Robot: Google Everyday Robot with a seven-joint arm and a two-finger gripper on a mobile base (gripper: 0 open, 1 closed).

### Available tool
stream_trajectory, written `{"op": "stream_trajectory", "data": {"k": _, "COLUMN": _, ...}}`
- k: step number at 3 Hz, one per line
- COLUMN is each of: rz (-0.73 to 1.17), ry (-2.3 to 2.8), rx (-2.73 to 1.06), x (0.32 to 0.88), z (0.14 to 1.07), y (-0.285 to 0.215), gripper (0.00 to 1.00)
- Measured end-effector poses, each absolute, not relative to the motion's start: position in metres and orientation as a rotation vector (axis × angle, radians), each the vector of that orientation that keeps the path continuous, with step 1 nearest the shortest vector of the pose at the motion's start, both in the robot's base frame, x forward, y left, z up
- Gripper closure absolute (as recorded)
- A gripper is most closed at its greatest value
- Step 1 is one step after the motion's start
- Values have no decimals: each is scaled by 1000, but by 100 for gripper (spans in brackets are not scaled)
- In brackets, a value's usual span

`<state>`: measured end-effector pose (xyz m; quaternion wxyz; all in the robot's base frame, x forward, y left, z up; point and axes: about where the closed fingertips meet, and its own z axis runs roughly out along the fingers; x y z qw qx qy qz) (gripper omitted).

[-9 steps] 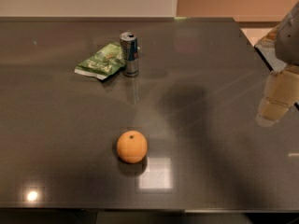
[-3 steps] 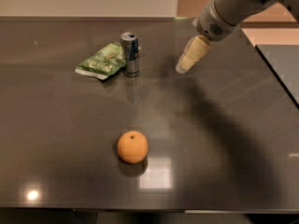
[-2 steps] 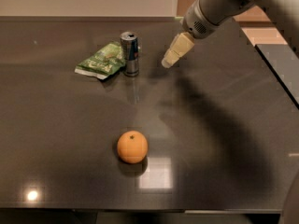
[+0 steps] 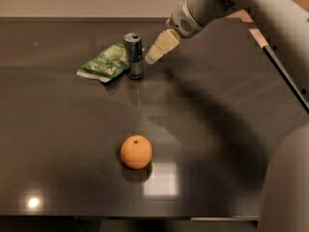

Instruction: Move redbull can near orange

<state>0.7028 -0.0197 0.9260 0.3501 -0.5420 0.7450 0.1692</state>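
The redbull can (image 4: 133, 55) stands upright at the back left of the dark table, its pull-tab top showing. The orange (image 4: 136, 152) rests nearer the front, well apart from the can. My gripper (image 4: 153, 57) hangs just right of the can's upper half, with cream-coloured fingers (image 4: 163, 45) pointing down-left toward it, and is not touching it. The arm reaches in from the upper right.
A flat green snack bag (image 4: 104, 62) lies right beside the can on its left. The dark table (image 4: 217, 129) has a right edge near the arm and a front edge at the bottom. The robot's body (image 4: 285, 182) fills the lower right corner.
My gripper has swung from the table's right edge leftward across the back, closing to just right of the can. Can, bag and orange have not moved.
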Motion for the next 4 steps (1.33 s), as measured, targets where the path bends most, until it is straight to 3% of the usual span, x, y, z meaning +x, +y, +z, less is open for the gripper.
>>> {"op": "stream_trajectory", "data": {"k": 4, "rz": 563, "ry": 1868, "rx": -1384, "x": 702, "z": 917, "y": 45, "gripper": 0}}
